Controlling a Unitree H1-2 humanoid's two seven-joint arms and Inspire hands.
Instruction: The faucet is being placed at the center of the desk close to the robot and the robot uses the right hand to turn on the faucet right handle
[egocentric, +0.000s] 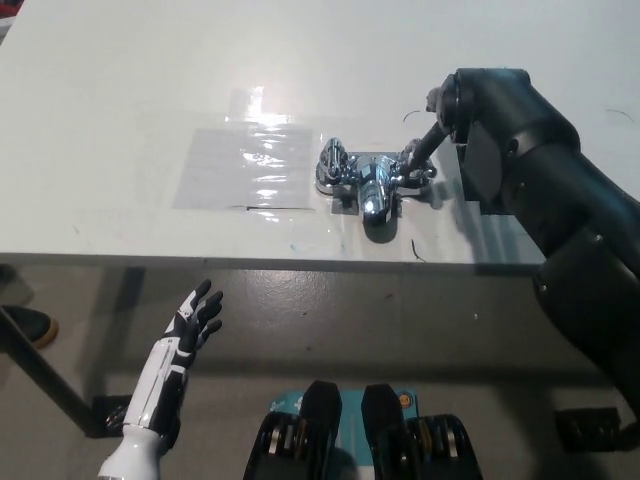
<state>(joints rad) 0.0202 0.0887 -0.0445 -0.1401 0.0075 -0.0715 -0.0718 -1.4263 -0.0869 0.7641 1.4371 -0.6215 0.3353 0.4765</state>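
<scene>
A chrome faucet (370, 185) stands on the white desk (120, 90) near its front edge, spout pointing toward me. Its left handle (333, 160) is free. My black right hand (438, 125) comes in from the right and reaches down onto the faucet's right handle (418, 170), touching it. The hand's own bulk hides how it grips the handle. My white left hand (192, 322) rests open below the desk's front edge at the lower left, away from the faucet.
A clear plastic sheet (245, 165) lies taped flat on the desk just left of the faucet. The desk's front edge (250, 258) runs across the middle of the picture. A dark shoe (25, 325) shows on the floor at far left.
</scene>
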